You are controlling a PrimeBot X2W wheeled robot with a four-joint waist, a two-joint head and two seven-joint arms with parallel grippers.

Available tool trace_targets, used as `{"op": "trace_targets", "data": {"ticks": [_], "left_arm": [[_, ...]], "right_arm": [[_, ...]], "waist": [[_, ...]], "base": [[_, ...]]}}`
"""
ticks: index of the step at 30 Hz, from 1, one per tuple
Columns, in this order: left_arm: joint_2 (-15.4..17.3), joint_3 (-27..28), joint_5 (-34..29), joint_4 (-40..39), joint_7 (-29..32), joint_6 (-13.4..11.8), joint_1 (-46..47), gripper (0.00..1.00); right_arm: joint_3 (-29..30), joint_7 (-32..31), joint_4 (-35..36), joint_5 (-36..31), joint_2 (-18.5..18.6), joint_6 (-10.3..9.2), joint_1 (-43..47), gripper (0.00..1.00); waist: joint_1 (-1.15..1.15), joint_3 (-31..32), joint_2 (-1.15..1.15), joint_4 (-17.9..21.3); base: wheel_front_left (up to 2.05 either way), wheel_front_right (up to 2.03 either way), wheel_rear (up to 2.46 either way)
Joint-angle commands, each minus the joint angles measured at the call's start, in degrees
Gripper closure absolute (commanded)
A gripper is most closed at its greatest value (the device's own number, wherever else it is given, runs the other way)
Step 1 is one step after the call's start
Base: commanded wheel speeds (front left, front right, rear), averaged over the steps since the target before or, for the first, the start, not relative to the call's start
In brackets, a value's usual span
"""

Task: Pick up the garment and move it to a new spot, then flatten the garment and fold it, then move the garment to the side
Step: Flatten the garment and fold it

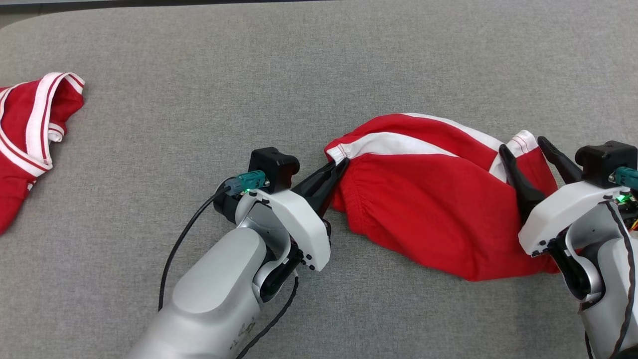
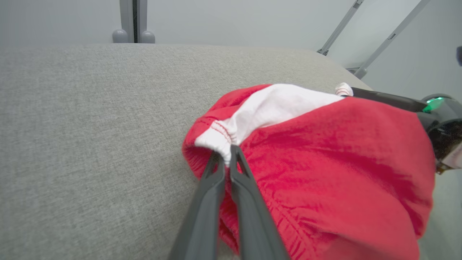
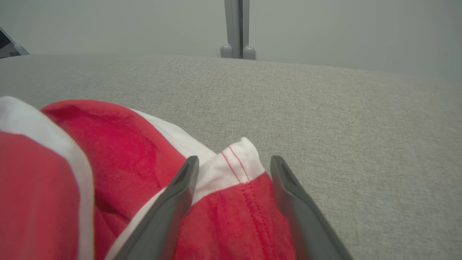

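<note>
Two garments (image 1: 428, 199) (image 1: 20, 149), two grippers (image 1: 340, 165) (image 1: 522, 144), one table (image 1: 199, 75).

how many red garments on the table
2. One garment lies right of centre, pinched by the left end effector; the other garment lies far left, partly out of frame.

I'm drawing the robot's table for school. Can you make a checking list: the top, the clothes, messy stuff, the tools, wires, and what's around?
Surface: grey fabric table top, flat, no spills seen.
Job's things: red garment with white stripes, bunched up, lying between the two tools.
Clutter: second garment, also red and white, at the table's left edge.
Tools: left tool shut on a white-trimmed corner; right tool open, fingers either side of the other corner.
Cables: black cable loops beside the left arm.
Surroundings: pale wall and a grey post behind the table.
</note>
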State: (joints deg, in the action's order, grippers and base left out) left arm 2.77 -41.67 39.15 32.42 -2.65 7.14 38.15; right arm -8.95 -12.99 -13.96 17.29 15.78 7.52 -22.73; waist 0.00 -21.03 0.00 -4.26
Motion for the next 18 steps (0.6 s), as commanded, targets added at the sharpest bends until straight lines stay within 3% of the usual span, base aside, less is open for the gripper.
{"op": "trace_targets", "data": {"ticks": [1,3,8,18], "left_arm": [[0.26,-0.09,0.24,0.31,-0.44,-0.16,1.24,1.0],[0.25,-0.29,0.23,0.53,-0.88,-0.34,1.35,1.0],[0.39,-0.38,-0.08,0.71,-1.73,-0.71,1.74,1.0],[4.29,0.5,-3.31,-4.35,-6.22,-3.97,1.81,1.0]], "right_arm": [[-0.16,-0.22,-0.5,0.59,0.23,-0.06,-0.74,0.44],[-0.2,-0.53,-1.22,1.51,0.49,-0.06,-1.04,1.0],[-0.06,-0.52,-1.92,3.47,0.59,-0.06,-0.97,1.0],[4.34,10.56,3.38,3.75,-1.05,-0.04,2.08,1.0]], "waist": [[0.0,-0.05,0.0,-0.11],[0.0,-0.12,0.0,-0.17],[0.0,-0.27,0.0,-0.16],[0.0,2.11,0.0,0.29]], "base": [[0.0,0.0,0.0],[0.0,0.0,0.0],[0.0,0.0,0.0],[0.0,0.0,0.0]]}}
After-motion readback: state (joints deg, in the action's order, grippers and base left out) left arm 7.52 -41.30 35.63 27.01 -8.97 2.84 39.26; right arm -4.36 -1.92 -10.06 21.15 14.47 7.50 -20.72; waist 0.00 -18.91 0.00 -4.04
